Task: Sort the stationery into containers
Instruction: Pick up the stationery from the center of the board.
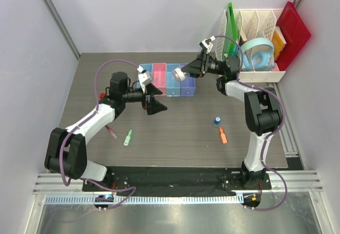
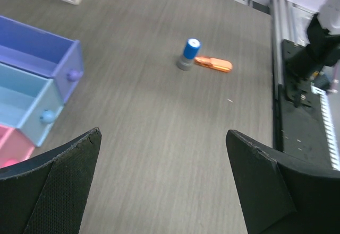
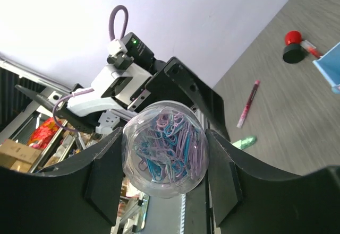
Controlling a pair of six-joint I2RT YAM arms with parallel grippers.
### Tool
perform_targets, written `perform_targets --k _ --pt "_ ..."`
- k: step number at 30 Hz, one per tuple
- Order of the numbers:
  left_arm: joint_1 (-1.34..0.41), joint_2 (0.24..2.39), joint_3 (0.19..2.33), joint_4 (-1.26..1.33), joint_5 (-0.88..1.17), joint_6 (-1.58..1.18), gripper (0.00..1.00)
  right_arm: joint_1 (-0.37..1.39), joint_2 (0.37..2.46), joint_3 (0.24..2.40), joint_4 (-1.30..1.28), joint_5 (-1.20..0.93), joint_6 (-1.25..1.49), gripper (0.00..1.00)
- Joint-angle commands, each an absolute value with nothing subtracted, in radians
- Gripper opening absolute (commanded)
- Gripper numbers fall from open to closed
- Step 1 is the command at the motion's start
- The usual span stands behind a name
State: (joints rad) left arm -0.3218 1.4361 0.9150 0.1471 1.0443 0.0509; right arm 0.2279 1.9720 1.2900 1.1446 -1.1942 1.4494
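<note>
Four joined bins (image 1: 166,79), light blue, pink, light blue and purple-blue, stand at the table's back middle. My right gripper (image 1: 180,75) is shut on a clear round box of coloured paper clips (image 3: 163,148), held high above the bins. My left gripper (image 1: 151,97) is open and empty in front of the pink bin. A blue-capped piece (image 1: 217,121) and an orange marker (image 1: 222,135) lie right of centre; both also show in the left wrist view (image 2: 188,53) (image 2: 213,63). A green marker (image 1: 128,137), a dark red pen (image 1: 111,132) and a small red piece (image 1: 102,95) lie at the left.
A white slotted rack (image 1: 258,74) stands at the back right with a light-blue ring (image 1: 258,53), a green board (image 1: 231,29) and a red board (image 1: 292,32). The arm bases sit on a black plate (image 1: 175,175) at the near edge.
</note>
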Motion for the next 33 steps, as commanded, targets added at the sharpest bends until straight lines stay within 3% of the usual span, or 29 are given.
perform_targets --k 1,6,11,33 --pt "-0.333 1.373 0.879 0.348 0.913 0.017 1.00 0.250 1.930 1.243 1.407 -1.218 1.559 0.30" --pt "-0.339 1.371 0.859 0.458 0.767 -0.049 1.00 0.291 1.870 1.190 1.192 -1.204 1.338 0.30" --pt "-0.365 1.374 0.836 0.538 0.768 -0.097 1.00 0.325 1.835 1.186 0.997 -1.187 1.187 0.30" --pt "-0.413 1.407 0.839 0.606 0.793 -0.146 0.98 0.387 1.894 1.232 1.029 -1.160 1.212 0.27"
